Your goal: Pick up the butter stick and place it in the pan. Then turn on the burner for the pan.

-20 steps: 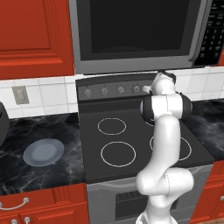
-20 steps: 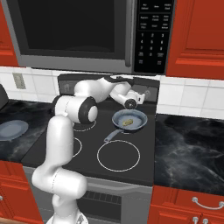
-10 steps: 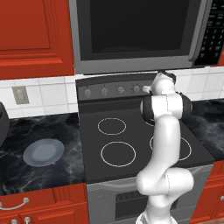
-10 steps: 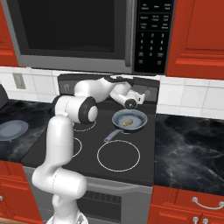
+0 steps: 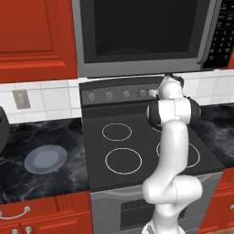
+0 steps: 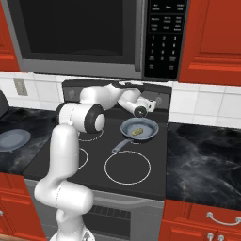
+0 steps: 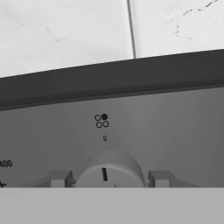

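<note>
Butter stick already in the pan; the burner knob comes next.
The pan sits on the stove's back right ring. The claw faces the control panel head-on, one finger either side of the knob, straddling it with small gaps, partly closed and not visibly pinching. The knob's mark points upright; my guess is squeeze, then twist.

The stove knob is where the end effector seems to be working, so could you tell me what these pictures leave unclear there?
- Knob, hand view: its lower part is hidden behind the plain grey band across the bottom of the picture, so contact with the fingers on either side cannot be judged.
- End effector, right base view: too small to see the jaws.
- Pan, left base view: hidden behind the arm.
- Butter stick, right base view: too small for detail.
</note>
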Tool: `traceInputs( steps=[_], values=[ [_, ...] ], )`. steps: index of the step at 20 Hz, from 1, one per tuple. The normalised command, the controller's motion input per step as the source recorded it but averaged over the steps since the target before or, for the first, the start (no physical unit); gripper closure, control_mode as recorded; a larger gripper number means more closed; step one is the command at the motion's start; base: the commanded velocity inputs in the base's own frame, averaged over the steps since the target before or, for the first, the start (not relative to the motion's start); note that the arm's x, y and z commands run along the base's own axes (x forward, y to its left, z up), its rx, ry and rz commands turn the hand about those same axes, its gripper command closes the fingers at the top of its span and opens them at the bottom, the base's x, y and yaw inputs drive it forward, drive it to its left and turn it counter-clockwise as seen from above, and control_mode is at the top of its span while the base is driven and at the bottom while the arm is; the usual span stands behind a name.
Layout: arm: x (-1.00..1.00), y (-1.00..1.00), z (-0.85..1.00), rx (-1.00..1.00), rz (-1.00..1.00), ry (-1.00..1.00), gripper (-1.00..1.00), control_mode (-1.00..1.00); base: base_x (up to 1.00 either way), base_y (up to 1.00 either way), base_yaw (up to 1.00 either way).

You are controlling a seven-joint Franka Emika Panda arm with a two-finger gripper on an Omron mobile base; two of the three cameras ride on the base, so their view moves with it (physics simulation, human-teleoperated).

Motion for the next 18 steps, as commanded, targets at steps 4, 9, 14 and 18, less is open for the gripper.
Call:
traceInputs(
  steps=[4, 9, 14, 18],
  values=[
    [0.01, 0.0, 0.01, 0.0, 0.0, 0.0, 1.0, -1.0, 0.0, 0.0, 0.0],
    [0.06, 0.0, 0.16, 0.0, 0.0, 0.02, 1.0, -1.0, 0.0, 0.0, 0.0],
    [0.07, 0.0, 0.08, -0.08, 0.0, 0.0, 1.0, -1.0, 0.0, 0.0, 0.0],
    [0.06, 0.0, 0.0, -0.18, 0.0, 0.02, 1.0, -1.0, 0.0, 0.0, 0.0]
  ],
)
